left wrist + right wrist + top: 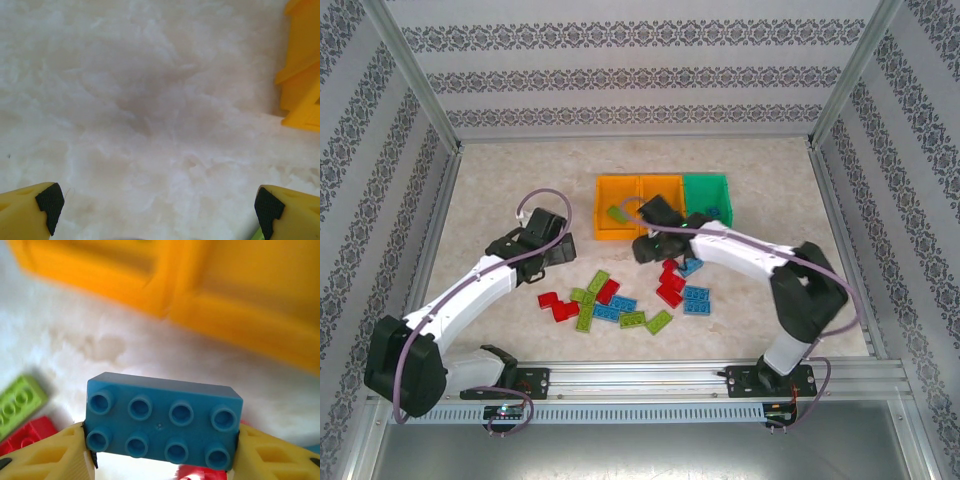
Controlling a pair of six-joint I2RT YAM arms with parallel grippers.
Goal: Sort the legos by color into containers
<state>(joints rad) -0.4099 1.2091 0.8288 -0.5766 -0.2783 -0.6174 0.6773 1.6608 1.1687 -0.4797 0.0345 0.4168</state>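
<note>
Legos (620,300) in red, blue and light green lie scattered on the bench (500,180) between the two arms, just in front of a row of three bins: two orange bins (603,205) and a green bin (708,190) at the right end. One light green lego (618,213) sits inside the leftmost orange one. The right claw (162,452) is clamped on a blue lego (162,422), studs facing the wrist camera, its short ends pressed against both yellow fingers (55,455), near the front wall of the orange bins. Beside it on the bench are a green piece (17,405) and a red piece (27,435). The left claw (160,210) hangs over bare bench left of the bins, jaws wide apart, holding nothing.
</note>
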